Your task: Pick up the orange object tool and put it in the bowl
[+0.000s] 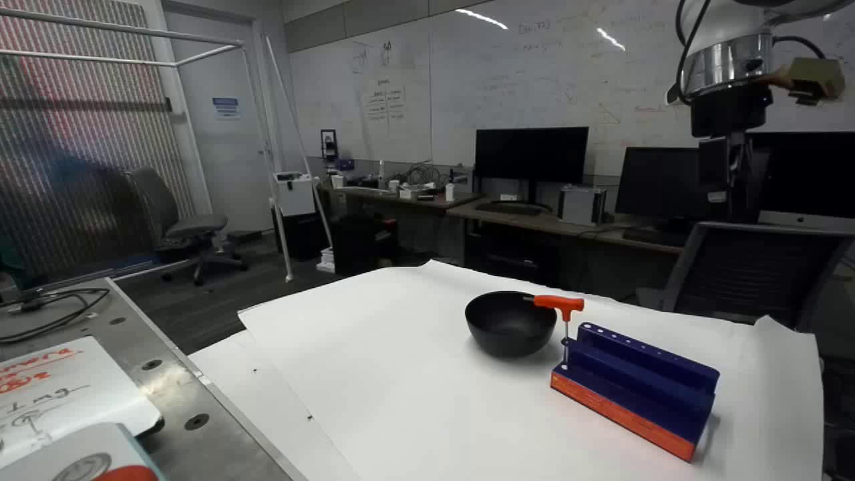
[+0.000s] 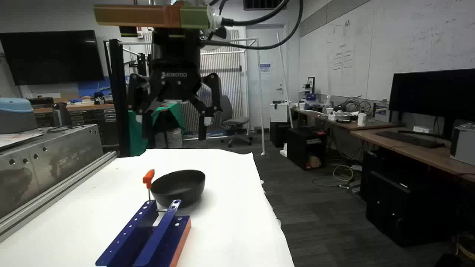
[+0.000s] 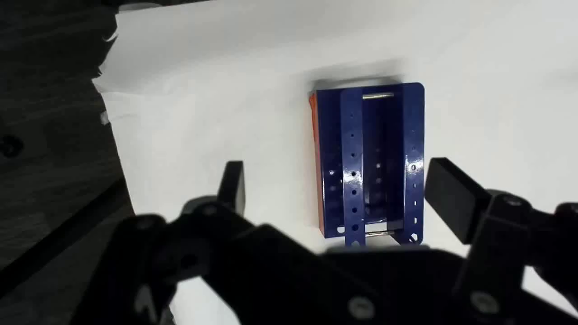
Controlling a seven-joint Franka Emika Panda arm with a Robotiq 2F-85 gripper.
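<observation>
Above the white surface, the end effector hangs with its jaws wide apart, holding nothing. Neither pick nor placement is done: the orange tool stands upright at the end of the blue block, its poorly seen shaft seemingly slotted in, near the bowl. Grasping, lifting, carrying and releasing remain.

In an exterior view, the bottom edge cuts off the blue block, whose far end masks part of the bowl. In both exterior views, the lower tip of the orange tool cannot be made out. In the wrist view, the claw is blurred toward its base and cut off below. Most writing on the whiteboard is too small to read.
</observation>
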